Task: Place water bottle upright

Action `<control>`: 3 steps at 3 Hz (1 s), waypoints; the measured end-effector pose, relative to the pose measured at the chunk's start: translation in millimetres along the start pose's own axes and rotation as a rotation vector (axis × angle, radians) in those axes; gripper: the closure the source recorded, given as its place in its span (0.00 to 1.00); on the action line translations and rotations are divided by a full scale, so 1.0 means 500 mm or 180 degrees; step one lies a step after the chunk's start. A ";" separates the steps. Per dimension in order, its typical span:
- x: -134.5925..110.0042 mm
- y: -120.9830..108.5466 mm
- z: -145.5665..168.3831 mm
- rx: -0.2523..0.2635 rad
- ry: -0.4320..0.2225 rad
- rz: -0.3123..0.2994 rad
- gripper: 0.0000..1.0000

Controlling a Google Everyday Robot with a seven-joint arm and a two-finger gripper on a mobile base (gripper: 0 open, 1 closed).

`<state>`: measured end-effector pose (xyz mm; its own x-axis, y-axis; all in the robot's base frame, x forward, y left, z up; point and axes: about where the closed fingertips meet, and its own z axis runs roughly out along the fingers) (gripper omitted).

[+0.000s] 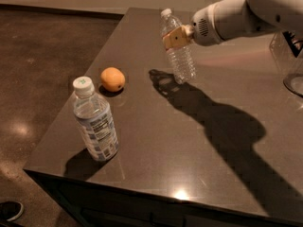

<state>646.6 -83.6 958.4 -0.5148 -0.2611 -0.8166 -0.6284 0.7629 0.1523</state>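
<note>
Bottle axis is what the next move turns on: the water bottle (183, 63) sits in the upper middle of the frame, close to vertical, with its cap at the top leaning slightly toward the upper left and its base down at the table (189, 145); whether the base rests on the surface or hangs just above it cannot be told. The gripper (175, 38) reaches in from the right on the arm (236, 15) that enters from the upper right corner; its jaws pinch the bottle's upper body, below the neck, so the bottle's length runs down and away from them toward the table. Judged from this, only a slight tilt is left to correct before setting it down and letting go. The orange (112, 79) lies to the left and the labelled bottle (94, 124) at lower left, both well apart from the landing spot.
</note>
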 end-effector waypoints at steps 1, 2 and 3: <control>0.000 0.002 -0.018 -0.0118 -0.0445 -0.0103 1.00; 0.005 0.008 -0.033 -0.0167 -0.0859 -0.0275 1.00; 0.012 0.011 -0.046 -0.0161 -0.1192 -0.0444 1.00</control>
<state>626.7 -94.3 967.2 -0.1803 -0.1194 -0.9763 -0.7099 0.7029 0.0451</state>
